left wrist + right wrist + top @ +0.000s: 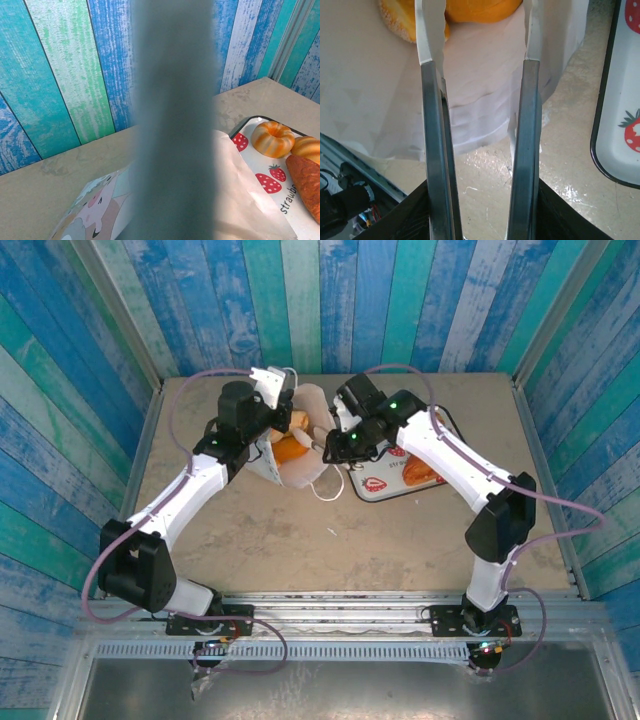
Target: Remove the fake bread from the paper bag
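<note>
Risk noted: the right gripper (327,440), jaws parted and empty at the mouth of the paper bag (300,470) at frame centre, may catch paper instead of the fake bread (290,447) inside, pulling the bag from the left gripper (268,400), apparently clenched on its rim.

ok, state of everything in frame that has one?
paper bag: mouth open, bread inside.
bread in the bag: at the mouth, not out yet.
bread on the tray: several pieces lying loose.
tray: flat on the table beside the bag.
left gripper: shut, at the bag's rim; grip on paper unclear.
right gripper: jaws apart at the bag mouth, flanking an orange piece; grip unclear.
</note>
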`<state>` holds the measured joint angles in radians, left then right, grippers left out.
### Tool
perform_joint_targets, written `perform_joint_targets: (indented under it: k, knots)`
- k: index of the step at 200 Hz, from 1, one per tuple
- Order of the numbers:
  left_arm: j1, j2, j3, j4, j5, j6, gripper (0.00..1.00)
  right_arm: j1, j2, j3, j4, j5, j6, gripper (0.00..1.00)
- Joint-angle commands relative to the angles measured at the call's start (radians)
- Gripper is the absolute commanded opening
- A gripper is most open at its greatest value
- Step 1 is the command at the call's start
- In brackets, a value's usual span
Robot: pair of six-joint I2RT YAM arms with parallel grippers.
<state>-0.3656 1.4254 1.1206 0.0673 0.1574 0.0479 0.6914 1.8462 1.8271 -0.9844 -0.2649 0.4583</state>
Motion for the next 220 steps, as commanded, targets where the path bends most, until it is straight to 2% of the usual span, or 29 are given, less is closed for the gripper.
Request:
perform_joint_targets:
  k: [1, 220]
  knots:
    - [-0.005, 0.005, -0.008, 0.034, 0.026, -0.008, 0.00, 0.002, 0.029, 0.029, 0.060, 0.009, 0.040, 0.47]
    - [-0.010, 0.001, -0.016, 0.037, 0.041, -0.010, 0.00, -0.027, 0.157, 0.114, 0.124, 0.023, 0.080, 0.51]
